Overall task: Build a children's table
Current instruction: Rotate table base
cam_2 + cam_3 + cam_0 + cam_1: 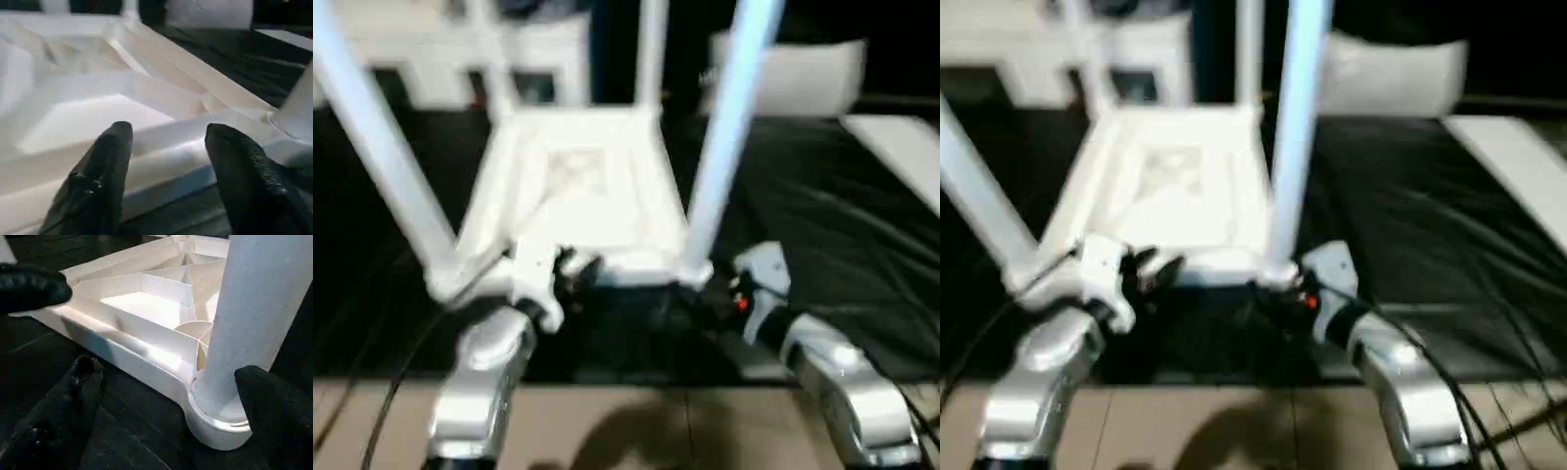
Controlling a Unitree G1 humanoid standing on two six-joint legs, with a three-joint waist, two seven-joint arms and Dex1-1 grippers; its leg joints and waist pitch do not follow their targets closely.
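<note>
The children's table lies upside down on the black cover, its ribbed white top point(578, 186) facing up. White legs stand in its corner sockets, with the near left leg point(382, 147) leaning outward and the near right leg point(729, 127) upright. My left gripper point(168, 134) is open at the top's near rim, its black fingers point(105, 166) apart and holding nothing. My right gripper point(170, 374) is open at the near right corner socket point(215, 423). Its fingers point(73, 396) stand wide to either side of that leg's base without touching it.
White furniture point(440, 59) and a light grey cushion stand at the back. A flat white panel point(901, 147) lies at the far right. The black table's front edge point(626, 377) runs just under my forearms, with tiled floor below. Dark cables trail at both sides.
</note>
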